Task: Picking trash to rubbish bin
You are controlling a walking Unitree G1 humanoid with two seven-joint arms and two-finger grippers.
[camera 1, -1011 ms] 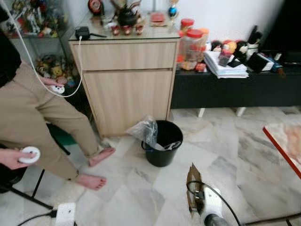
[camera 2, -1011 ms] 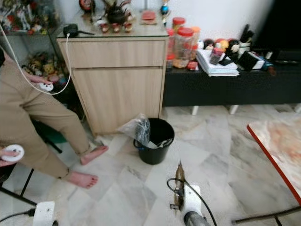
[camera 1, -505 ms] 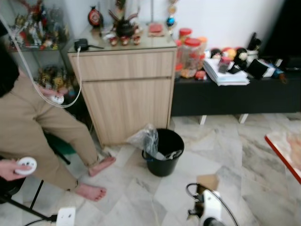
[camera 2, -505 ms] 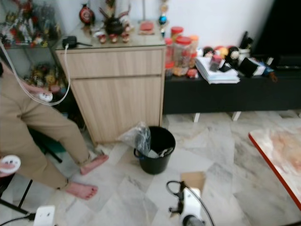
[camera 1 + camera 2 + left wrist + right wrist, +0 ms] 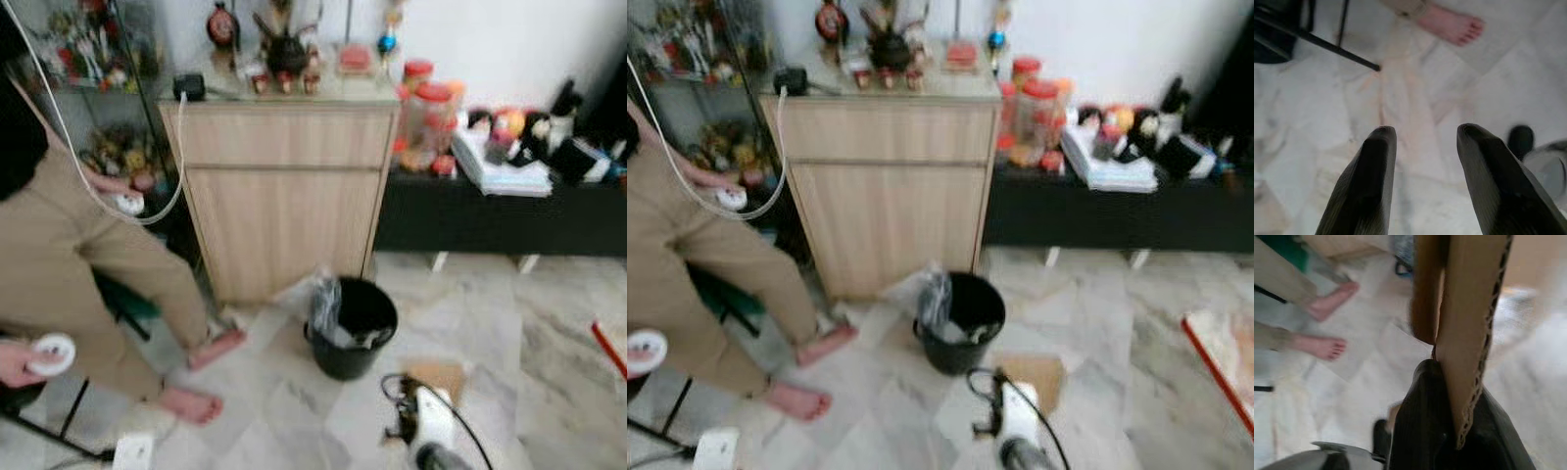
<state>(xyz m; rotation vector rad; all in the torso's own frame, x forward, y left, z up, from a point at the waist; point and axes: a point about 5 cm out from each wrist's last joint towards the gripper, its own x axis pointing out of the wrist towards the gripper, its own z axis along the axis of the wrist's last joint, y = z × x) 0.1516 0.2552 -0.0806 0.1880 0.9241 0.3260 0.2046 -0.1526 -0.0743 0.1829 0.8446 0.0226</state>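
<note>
The right gripper [image 5: 1449,396] is clamped on a piece of corrugated cardboard [image 5: 1469,323], its black fingers [image 5: 1420,421] closed against the sheet's lower edge; in the right wrist view the board's long axis runs straight out along the fingers, fluted cut edge turned to the camera; from the head views the cardboard [image 5: 438,379] appears to lie nearly flat, though blur makes the tilt hard to judge; it is held above the marble floor [image 5: 549,333], on the robot's side of the black rubbish bin [image 5: 355,328] and a little to the bin's right, near it but not over its mouth; the bin stands on the floor just in front of a wooden cabinet [image 5: 284,186], with a crumpled clear plastic bag [image 5: 321,292] draped on its rim on the cabinet side; left of the bin a person in tan trousers [image 5: 88,264] sits barefoot, one foot [image 5: 192,404] nearer the robot than the bin; the left gripper [image 5: 1422,142] hangs over pale floor with its two fingers spread apart and nothing between them.
</note>
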